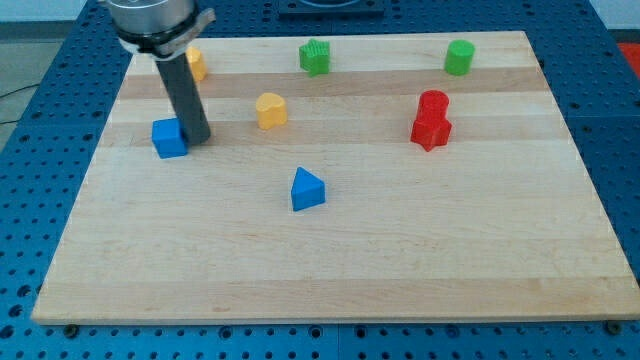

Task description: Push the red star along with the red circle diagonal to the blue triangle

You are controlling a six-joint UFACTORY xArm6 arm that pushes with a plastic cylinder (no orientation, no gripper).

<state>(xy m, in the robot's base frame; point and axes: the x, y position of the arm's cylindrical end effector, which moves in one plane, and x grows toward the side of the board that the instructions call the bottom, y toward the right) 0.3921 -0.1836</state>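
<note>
Our tip (199,137) touched the blue cube (169,138) near the bench's (400,270) left edge; no fingers showed. Red star (431,130) touched red circle (433,102), well apart from the blue triangle (307,189).

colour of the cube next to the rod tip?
Blue. The cube sits just to the view's left of my tip, clearest in the camera view.

One cam only, so no shared overlap w/ another view. Looks down at an angle from the view's bottom side, facing across the board (330,270) toward its far edge at the view's top. Mid-range: whole board fits, blue pegboard (40,200) visible all round. Far edge looks narrower than near edge. Arm (160,20) enters at the view's top left, cropped by frame
</note>
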